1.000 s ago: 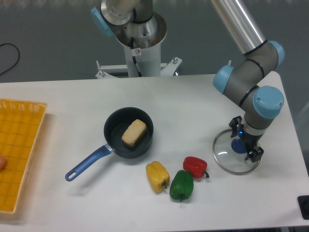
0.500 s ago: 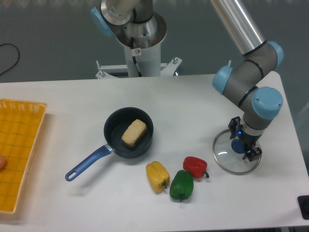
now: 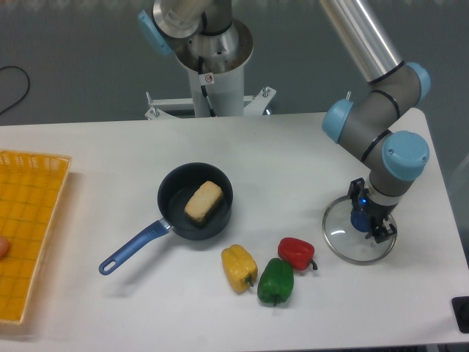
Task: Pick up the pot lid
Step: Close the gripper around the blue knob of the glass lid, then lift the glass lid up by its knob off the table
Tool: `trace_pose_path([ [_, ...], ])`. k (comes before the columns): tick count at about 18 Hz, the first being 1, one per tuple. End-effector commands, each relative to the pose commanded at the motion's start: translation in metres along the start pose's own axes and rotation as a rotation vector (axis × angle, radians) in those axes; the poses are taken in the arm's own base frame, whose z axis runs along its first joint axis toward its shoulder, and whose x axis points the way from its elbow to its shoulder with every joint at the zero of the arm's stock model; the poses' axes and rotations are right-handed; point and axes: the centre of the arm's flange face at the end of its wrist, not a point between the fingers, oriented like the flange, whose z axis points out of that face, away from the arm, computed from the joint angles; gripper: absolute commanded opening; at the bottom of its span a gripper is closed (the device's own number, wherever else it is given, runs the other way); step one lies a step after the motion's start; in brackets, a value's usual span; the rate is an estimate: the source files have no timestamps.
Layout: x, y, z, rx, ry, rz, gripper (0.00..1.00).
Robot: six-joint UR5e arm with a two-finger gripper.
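A: Status on the lid pick?
B: Approach looks done. Gripper (image 3: 371, 211) is down at the pot lid (image 3: 342, 238), right-hand part of the table (image 3: 278, 139), blue knob (image 3: 359, 221) by the fingertips.
A: Pincer state?
B: Reads as fingers apart, one on the far side of the knob, one toward the near right. Can't tell if either touches it; no clear clamp visible.
A: Lid up at all?
B: No. Lies flat on the table, near the red pepper (image 3: 296, 253), well apart from the black pan (image 3: 174, 192). No lift visible.
A: So what's left?
B: Close on the knob, confirm hold, raise. I'd call it over halfway on positioning, zero on lift.
A: Risk?
B: Knob looks rounded, could slip if the pinch is off-centre. I'd check alignment before closing.
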Motion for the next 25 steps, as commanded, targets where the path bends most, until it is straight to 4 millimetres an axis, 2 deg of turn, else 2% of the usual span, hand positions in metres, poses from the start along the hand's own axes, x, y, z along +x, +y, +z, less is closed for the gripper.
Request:
trace_pose_path([
  [7, 0.000, -0.002, -0.001, 0.000, -0.001, 0.002, 0.51],
  [12, 0.000, -0.004, -0.006, -0.004, -0.007, 0.005, 0.40],
  [16, 0.004, -0.006, -0.014, -0.006, -0.009, 0.006, 0.37],
  [25, 0.025, -0.013, -0.053, -0.011, -0.021, 0.004, 0.37],
])
